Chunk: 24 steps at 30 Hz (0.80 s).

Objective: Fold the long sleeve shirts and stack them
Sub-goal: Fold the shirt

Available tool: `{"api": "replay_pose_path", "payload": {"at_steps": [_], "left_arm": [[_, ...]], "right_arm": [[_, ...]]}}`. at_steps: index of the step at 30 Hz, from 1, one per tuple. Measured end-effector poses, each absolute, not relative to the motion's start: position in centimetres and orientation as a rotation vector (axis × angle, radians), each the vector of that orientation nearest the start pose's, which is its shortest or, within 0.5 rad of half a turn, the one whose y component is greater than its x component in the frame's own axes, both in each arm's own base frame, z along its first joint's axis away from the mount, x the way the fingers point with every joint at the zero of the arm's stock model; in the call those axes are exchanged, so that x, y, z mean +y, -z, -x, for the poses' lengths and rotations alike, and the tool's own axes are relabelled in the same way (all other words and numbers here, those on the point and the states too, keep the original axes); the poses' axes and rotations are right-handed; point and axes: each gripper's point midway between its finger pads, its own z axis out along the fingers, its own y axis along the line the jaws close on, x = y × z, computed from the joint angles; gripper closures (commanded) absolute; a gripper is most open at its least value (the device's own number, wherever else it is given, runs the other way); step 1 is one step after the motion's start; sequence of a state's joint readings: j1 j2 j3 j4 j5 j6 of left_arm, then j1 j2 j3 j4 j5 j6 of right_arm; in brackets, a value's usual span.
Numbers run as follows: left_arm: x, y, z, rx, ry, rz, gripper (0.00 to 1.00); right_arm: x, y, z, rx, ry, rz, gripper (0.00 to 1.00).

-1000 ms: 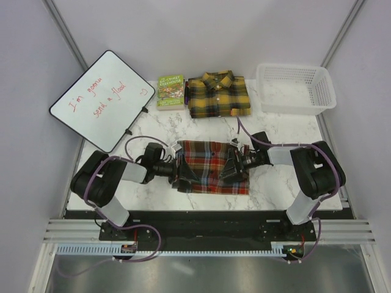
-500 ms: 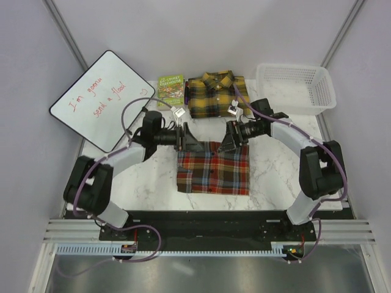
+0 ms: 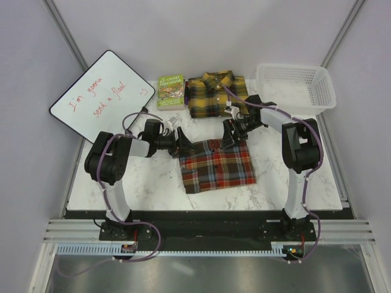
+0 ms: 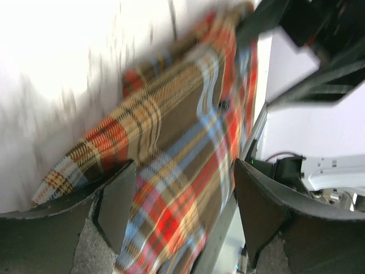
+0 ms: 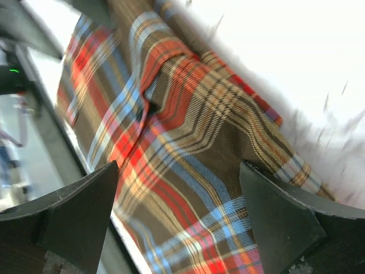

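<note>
Both are plaid: the red-brown shirt (image 3: pixel 220 170) (blue, yellow lines) and yellow-black shirt (image 3: pixel 217 96).

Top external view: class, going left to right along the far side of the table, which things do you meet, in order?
Whiteboard → green book → yellow and black plaid shirt → white basket.

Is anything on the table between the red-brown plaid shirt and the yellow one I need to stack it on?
Nothing visible lies between the red-brown plaid flannel shirt and the folded yellow and black plaid shirt: only bare marble tabletop. The small green book sits left of the lane.
</note>
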<state>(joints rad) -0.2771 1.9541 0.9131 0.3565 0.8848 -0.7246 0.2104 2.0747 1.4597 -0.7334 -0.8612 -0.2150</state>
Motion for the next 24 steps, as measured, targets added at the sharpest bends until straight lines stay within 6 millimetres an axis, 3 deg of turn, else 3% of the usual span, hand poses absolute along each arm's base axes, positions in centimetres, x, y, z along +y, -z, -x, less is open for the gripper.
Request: {"api": "replay_pose_path", "payload": {"at_steps": [2, 4, 6, 8, 12, 14, 17, 19, 24], "left_arm": [[-25.1, -4.8, -32.1, 2.424, 1.504, 0.023, 0.23], [-25.1, -5.4, -28.4, 2.458, 1.529, 0.004, 0.22], [-25.0, -6.8, -24.8, 2.461, 1.570, -0.047, 0.21], [-24.3, -9.4, -23.0, 2.404, 1.598, -0.087, 0.20], [-19.6, -15.7, -26.1, 2.177, 1.496, -0.011, 0.21], [-16.8, -17.0, -27.7, 2.125, 1.397, 0.062, 0.21], [-15.2, -16.2, -27.8, 2.148, 1.322, 0.129, 0.23], [-15.2, -14.0, -27.1, 2.220, 1.316, 0.186, 0.25], [-15.2, -8.0, -25.7, 2.404, 1.304, 0.340, 0.28]], "right_arm": [[21.5, -5.2, -35.9, 2.557, -1.151, 0.797, 0.06], [22.7, -5.0, -36.3, 2.521, -1.074, 0.920, 0.07], [24.6, -4.8, -36.1, 2.461, -0.985, 1.084, 0.07], [26.7, -4.5, -35.2, 2.388, -0.913, 1.258, 0.07], [31.0, -4.2, -32.3, 2.203, -0.794, 1.588, 0.08], [32.5, -4.5, -31.0, 2.130, -0.779, 1.683, 0.08], [32.8, -6.1, -30.8, 2.056, -0.758, 1.718, 0.09], [32.3, -8.3, -31.3, 2.009, -0.735, 1.695, 0.15], [31.8, -14.9, -31.8, 1.902, -0.706, 1.594, 0.47]]}}
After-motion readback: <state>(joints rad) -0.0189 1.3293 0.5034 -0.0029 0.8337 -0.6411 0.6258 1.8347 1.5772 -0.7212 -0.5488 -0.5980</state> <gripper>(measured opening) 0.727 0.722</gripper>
